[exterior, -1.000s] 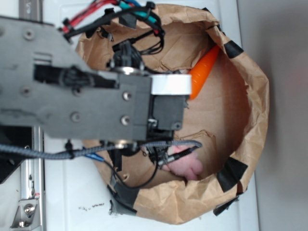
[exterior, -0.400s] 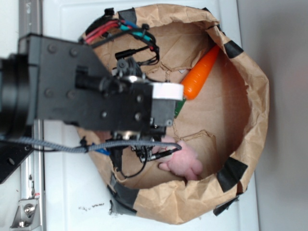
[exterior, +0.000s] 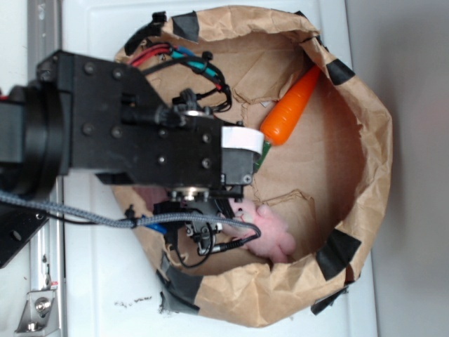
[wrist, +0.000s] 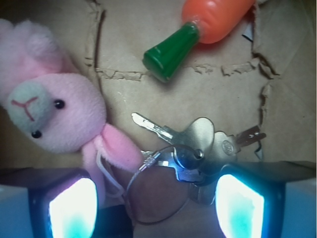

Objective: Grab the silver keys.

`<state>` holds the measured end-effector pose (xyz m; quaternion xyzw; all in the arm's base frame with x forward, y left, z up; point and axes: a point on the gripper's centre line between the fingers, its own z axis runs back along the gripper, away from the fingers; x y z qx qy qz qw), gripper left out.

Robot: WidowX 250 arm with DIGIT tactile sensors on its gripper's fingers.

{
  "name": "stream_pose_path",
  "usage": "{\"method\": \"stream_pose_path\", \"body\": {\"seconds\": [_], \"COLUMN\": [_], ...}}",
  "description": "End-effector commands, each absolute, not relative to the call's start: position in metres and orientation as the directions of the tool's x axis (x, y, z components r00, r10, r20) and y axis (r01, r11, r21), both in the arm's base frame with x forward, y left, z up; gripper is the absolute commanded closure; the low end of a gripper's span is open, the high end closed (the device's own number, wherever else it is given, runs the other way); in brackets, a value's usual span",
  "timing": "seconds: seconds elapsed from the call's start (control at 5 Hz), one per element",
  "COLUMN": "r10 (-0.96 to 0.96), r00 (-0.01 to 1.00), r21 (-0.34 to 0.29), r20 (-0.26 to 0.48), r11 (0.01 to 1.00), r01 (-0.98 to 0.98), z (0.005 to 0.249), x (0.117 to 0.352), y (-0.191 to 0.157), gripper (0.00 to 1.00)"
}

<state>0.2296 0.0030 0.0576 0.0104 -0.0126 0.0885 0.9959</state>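
Brown paper floor [wrist: 208,94] | silver keys [wrist: 198,146] between fingertips | gripper [wrist: 156,203] spread wide, holding nothing

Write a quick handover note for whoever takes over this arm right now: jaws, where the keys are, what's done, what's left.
Gripper: jaws open, nothing held, poised low over the floor of the brown paper bag.
Silver keys: flat on the bag floor between the jaws, their wire ring nearest the camera.
Pink plush bunny lies just beside the keys, close to one jaw; orange toy carrot lies farther off.
Done: lined up over the keys.
Left: lower, close on the keys without catching the bunny, lift.
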Motion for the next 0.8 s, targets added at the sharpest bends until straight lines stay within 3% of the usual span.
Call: {"method": "stream_pose_path", "body": {"seconds": [0.0,0.6], "r10": [0.185,0.158], "r00": [0.981,0.986], "r21": [0.019,0.004], "r20": [0.057,0.058], "r11": [0.982,0.987], "r01": [-0.186,-0.159], "z": [0.0603,0.0584], "x": [0.2319,0.2243], "y": [0.0128,0.0062], "gripper": [0.0,0.0]}}
